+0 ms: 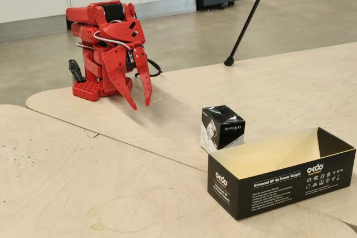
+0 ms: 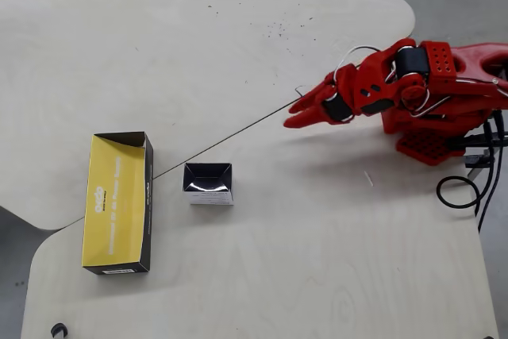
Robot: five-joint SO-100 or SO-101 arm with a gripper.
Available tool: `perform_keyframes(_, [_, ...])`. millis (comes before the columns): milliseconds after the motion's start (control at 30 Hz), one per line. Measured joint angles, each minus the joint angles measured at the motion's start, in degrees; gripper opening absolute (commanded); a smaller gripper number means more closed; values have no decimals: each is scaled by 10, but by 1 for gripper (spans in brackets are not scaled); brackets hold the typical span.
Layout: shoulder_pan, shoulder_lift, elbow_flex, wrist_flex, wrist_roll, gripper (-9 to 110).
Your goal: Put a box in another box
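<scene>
Red plastic from base to fingertips, the arm [image 1: 106, 43] reaches out from its mount at the far edge of a pale plywood table [image 2: 317, 260], its gripper [image 1: 141, 104] hanging above the wood with the two pointed fingers slightly parted and nothing between them. From overhead, the gripper [image 2: 292, 116] points left toward the cartons, well apart from both. The box [image 1: 222, 127], a small glossy black carton with white printed sides, stands on the table just beside the long open box [image 1: 281, 178], on the side nearer the arm in the fixed view. In the overhead view the box [image 2: 208, 183] sits to the right of the long box [image 2: 117, 201], a narrow gap between them, and the long box shows a yellow-tan inside that holds nothing. White lettering on the long box's black wall reads "Universal 5V 4A Power Supply". A black cable [image 2: 464, 192] loops off the table edge beside the arm's base.
</scene>
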Motion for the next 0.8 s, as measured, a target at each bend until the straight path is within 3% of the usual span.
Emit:
perform_keyframes(133, [26, -164, -176, -6, 81, 26])
perform_keyframes(333, [13, -535, -521, 110, 170, 31])
perform_keyframes(567, [-37, -832, -858, 180, 122, 39])
perform_keyframes(800, [-92, -919, -916, 230, 17, 44])
